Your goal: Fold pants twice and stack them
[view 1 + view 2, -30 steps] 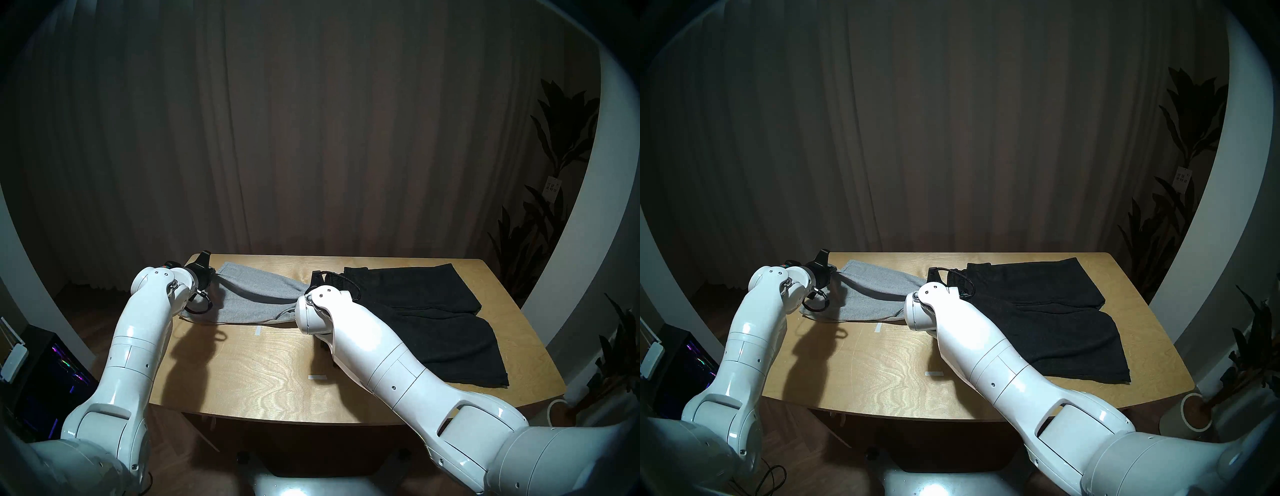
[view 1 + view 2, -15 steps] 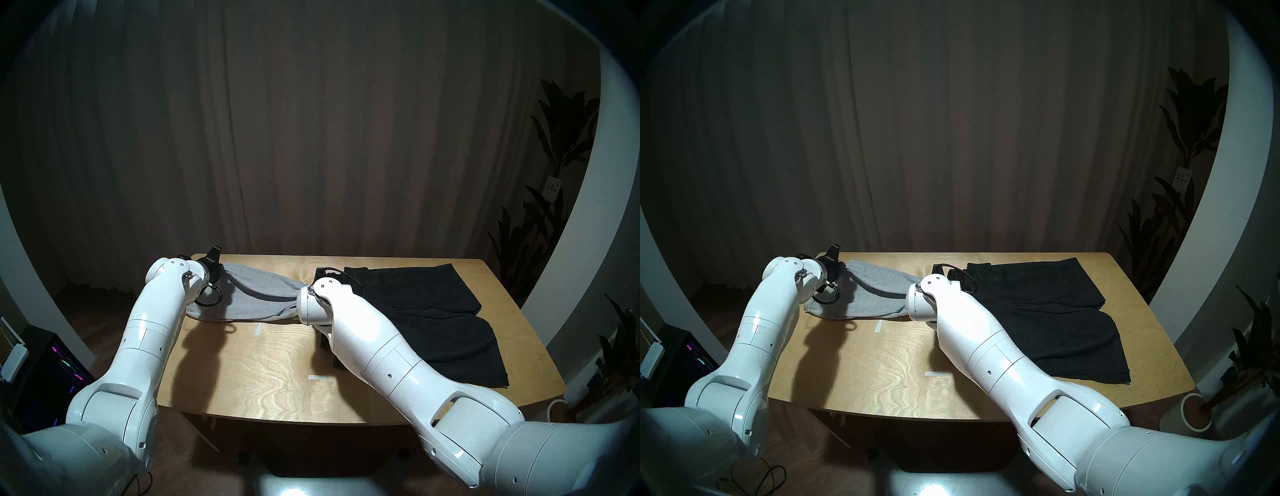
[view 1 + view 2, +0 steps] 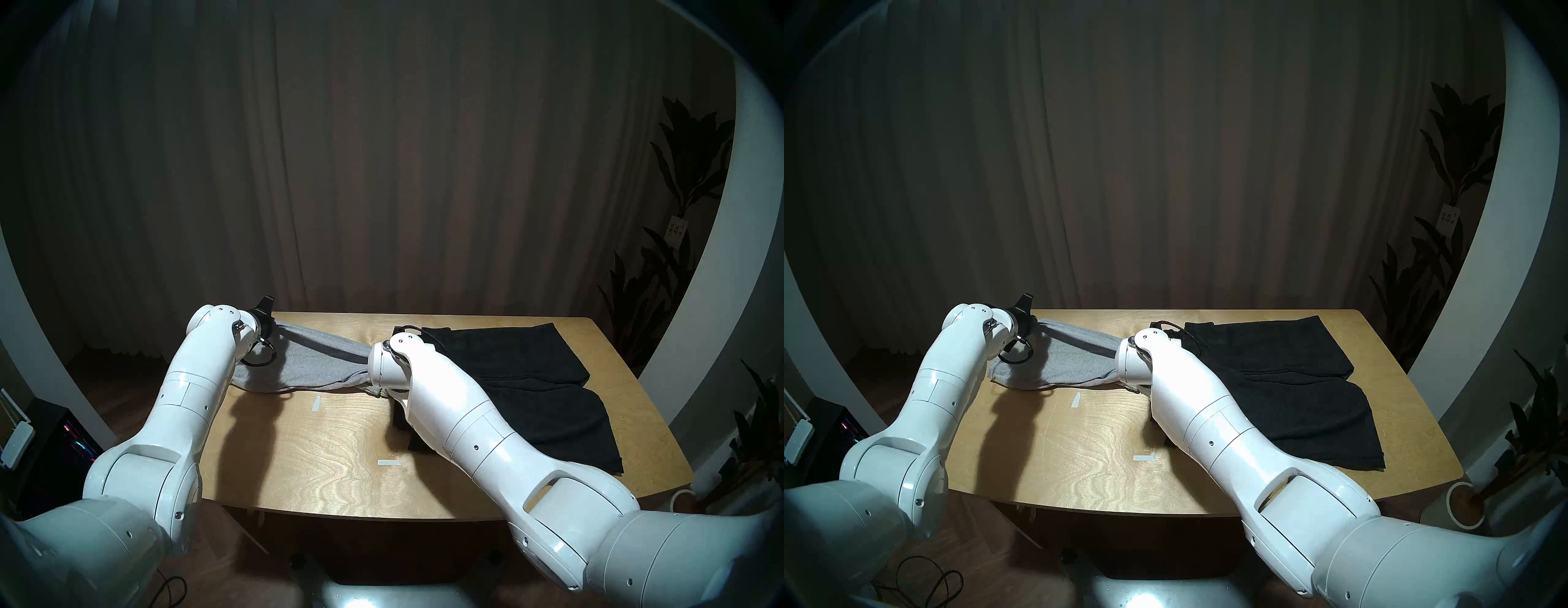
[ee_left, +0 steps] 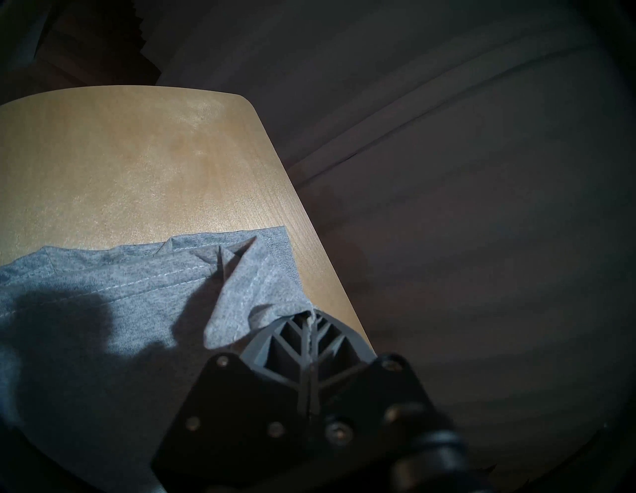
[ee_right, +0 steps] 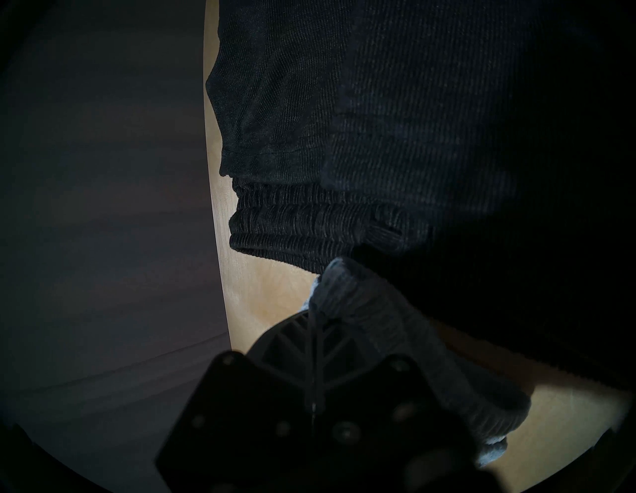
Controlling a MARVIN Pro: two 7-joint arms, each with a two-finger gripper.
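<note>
Overhead — grey shorts taut; table edge near.

The worktop is pale wood with a smooth, faintly shiny grain. The grey shorts are thin matt heathered knit; the black shorts thicker, ribbed matt cloth. Both arms wear glossy white plastic shells.

The tag among the plants bears print too small to read.
</note>
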